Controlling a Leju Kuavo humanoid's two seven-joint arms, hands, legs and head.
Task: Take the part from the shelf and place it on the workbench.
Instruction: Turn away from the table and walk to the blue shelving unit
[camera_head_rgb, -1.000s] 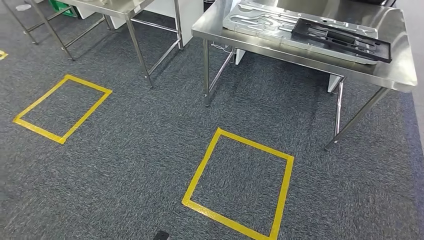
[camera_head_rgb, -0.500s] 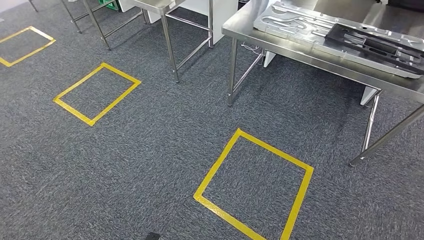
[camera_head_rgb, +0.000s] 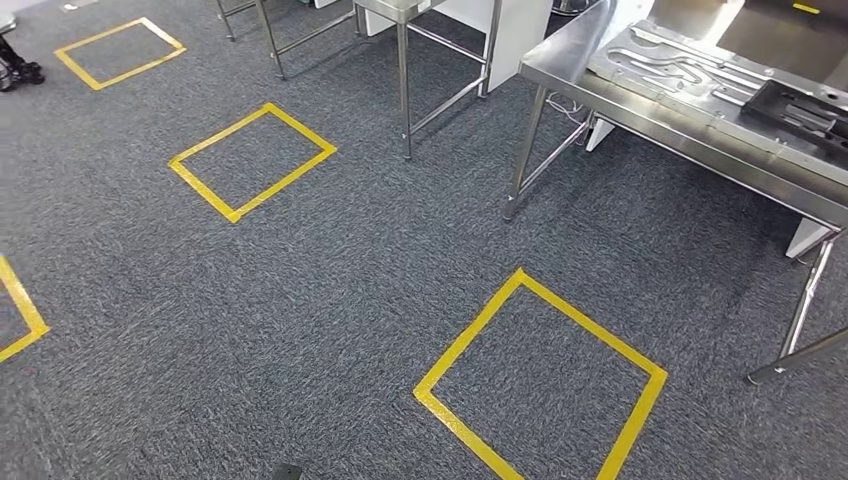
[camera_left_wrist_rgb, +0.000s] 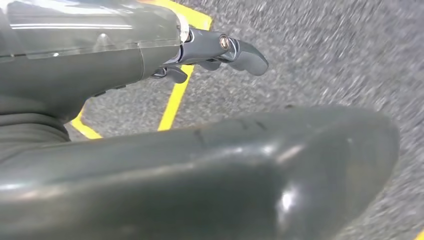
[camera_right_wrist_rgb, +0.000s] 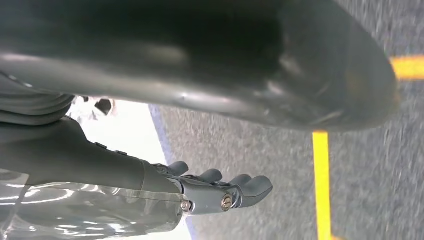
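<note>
Hands (camera_left_wrist_rgb: 220, 50) (camera_right_wrist_rgb: 225, 192) empty, fingers loosely extended, above carpet (camera_head_rgb: 330, 290) beside workbench edge (camera_head_rgb: 690, 150).

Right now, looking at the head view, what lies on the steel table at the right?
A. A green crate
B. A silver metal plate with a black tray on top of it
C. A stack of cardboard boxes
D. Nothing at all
B: on the steel table lies a silver metal plate, and a black tray rests on its right part.
</note>
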